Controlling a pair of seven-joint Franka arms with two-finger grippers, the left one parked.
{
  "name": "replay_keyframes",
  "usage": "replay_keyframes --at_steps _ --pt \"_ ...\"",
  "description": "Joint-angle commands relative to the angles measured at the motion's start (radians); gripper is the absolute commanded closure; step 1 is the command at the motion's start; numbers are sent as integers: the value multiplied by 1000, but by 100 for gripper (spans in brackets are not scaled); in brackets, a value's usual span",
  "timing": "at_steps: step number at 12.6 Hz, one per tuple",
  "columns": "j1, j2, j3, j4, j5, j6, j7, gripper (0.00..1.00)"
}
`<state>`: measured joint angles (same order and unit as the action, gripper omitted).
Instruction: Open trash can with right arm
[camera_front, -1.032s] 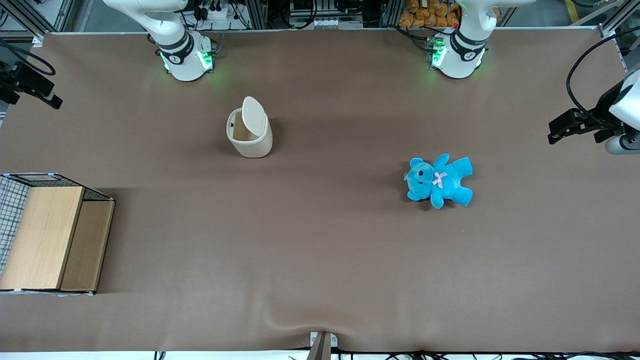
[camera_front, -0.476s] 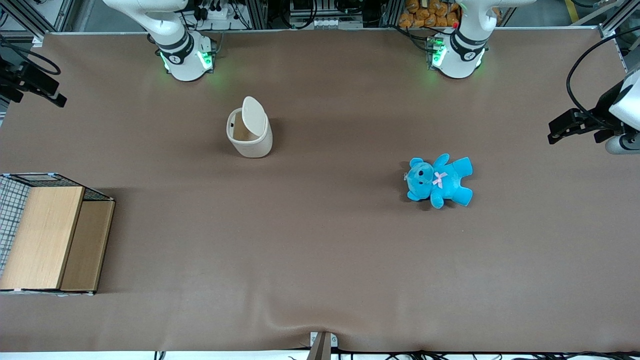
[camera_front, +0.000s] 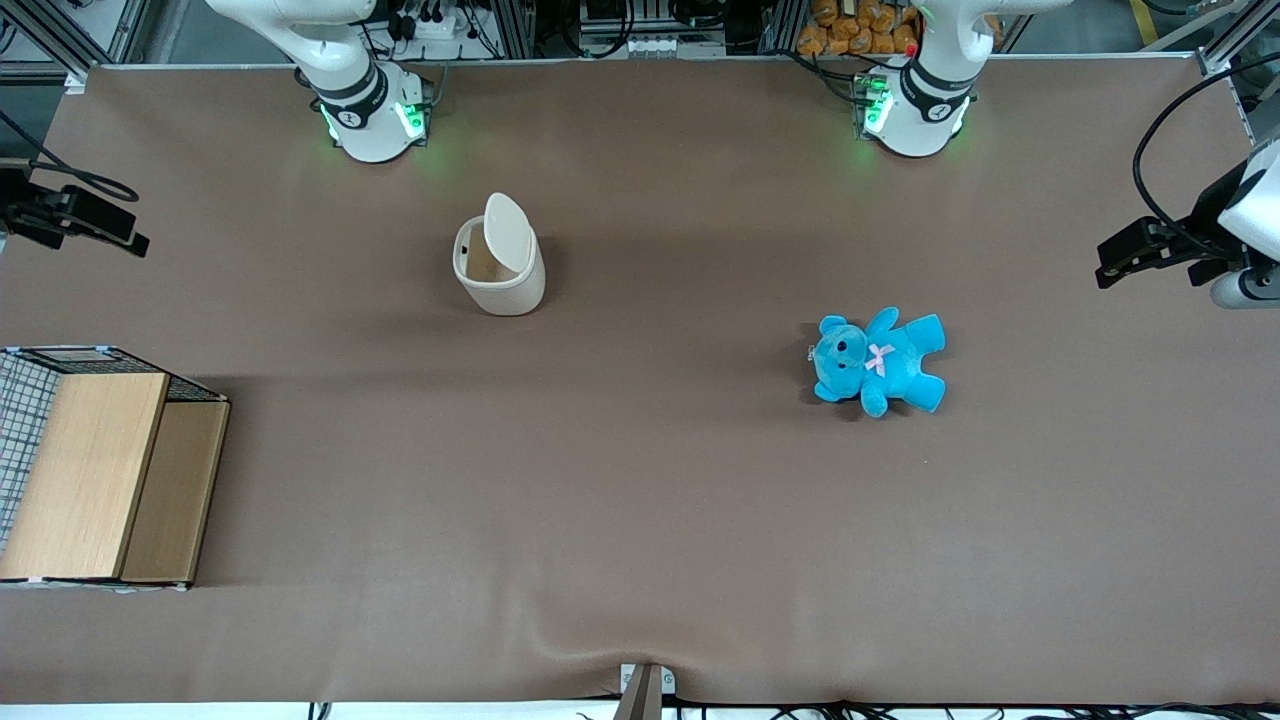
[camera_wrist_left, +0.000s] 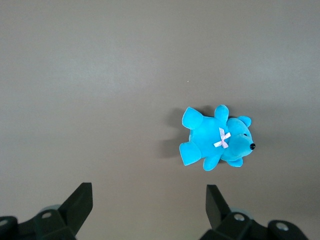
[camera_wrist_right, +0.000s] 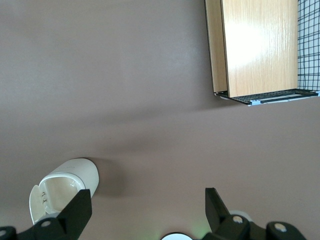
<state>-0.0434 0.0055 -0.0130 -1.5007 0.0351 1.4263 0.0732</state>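
The trash can (camera_front: 498, 262) is a small cream-white bin that stands upright on the brown table. Its flip lid (camera_front: 507, 232) is tipped up and the tan inside shows. It also shows in the right wrist view (camera_wrist_right: 65, 187), with its mouth open. My right gripper (camera_front: 120, 235) hangs at the working arm's end of the table, well apart from the can and touching nothing. In the right wrist view the gripper (camera_wrist_right: 147, 212) is open and empty, its two black fingers (camera_wrist_right: 80, 210) spread wide above bare table.
A wooden box with wire mesh (camera_front: 100, 470) sits at the working arm's end, nearer the front camera than the can; it also shows in the right wrist view (camera_wrist_right: 255, 47). A blue teddy (camera_front: 878, 360) lies toward the parked arm's end.
My right gripper has moved nearer the front camera and slightly in over the table edge. The trash can and its raised lid have not moved.
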Motion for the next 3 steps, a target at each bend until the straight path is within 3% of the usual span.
replay_keyframes --at_steps 1,3 --pt "-16 17 10 37 -15 -18 -16 0" --pt "-16 17 10 37 -15 -18 -16 0"
